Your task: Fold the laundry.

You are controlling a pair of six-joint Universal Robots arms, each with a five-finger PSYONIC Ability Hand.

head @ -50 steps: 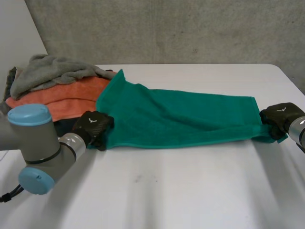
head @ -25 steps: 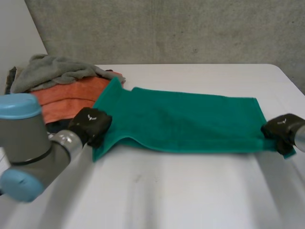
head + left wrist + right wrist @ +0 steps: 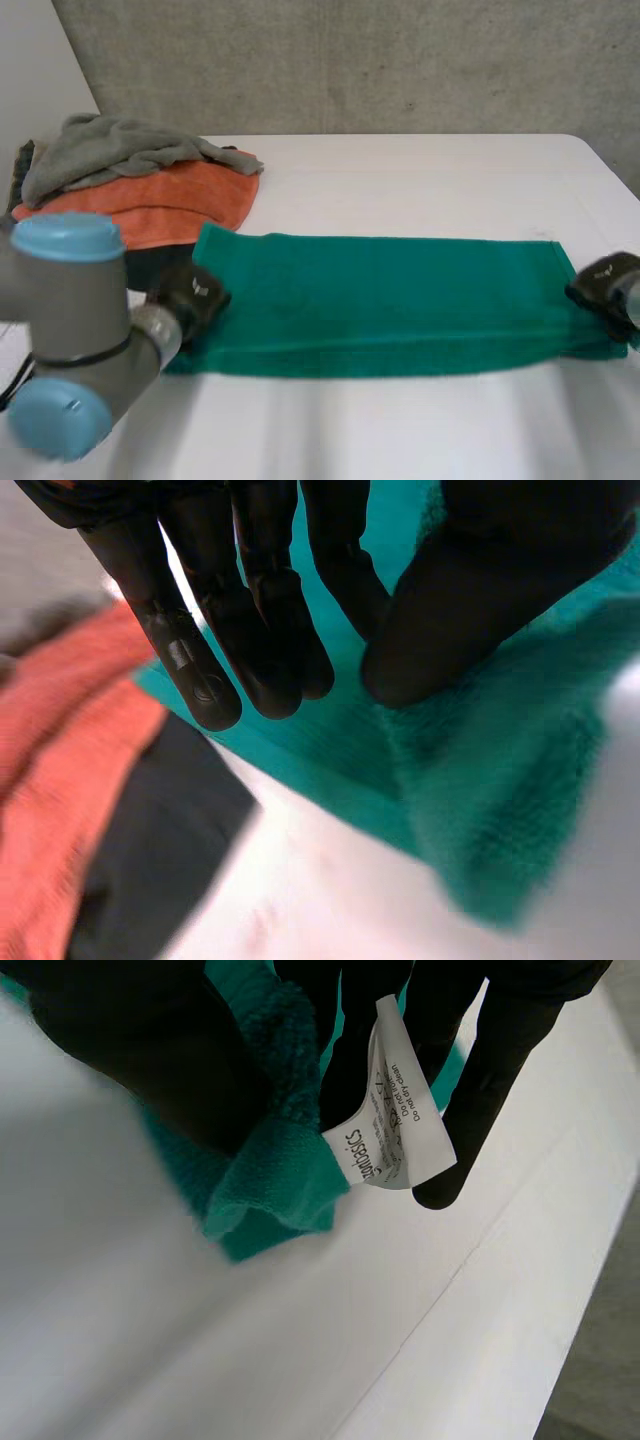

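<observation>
1. Looking down from the head view, we see the green towel (image 3: 390,300) lying flat and stretched lengthwise across the near part of the desk (image 3: 400,430). The left hand (image 3: 192,295) is at one end's near corner and the right hand (image 3: 608,283) is at the opposite end. We judge the hands are set this far apart so that the cloth lies taut and smooth, ready for a fold. The orange towel (image 3: 170,200) and grey cloth (image 3: 110,150) sit piled just behind the left end.
2. From the left wrist view, the left hand (image 3: 250,600) pinches the green towel (image 3: 470,780) at its corner between straight fingers and thumb, a grasp that gives control of that edge. The orange towel (image 3: 50,780) and a dark cloth (image 3: 160,850) lie just beside it.
3. From the right wrist view, the right hand (image 3: 140,1050) grasps a bunched corner of the green towel (image 3: 270,1190), with the white care label (image 3: 390,1110) sticking out between its fingers. We cannot tell whether this corner touches the desk (image 3: 350,1360).
</observation>
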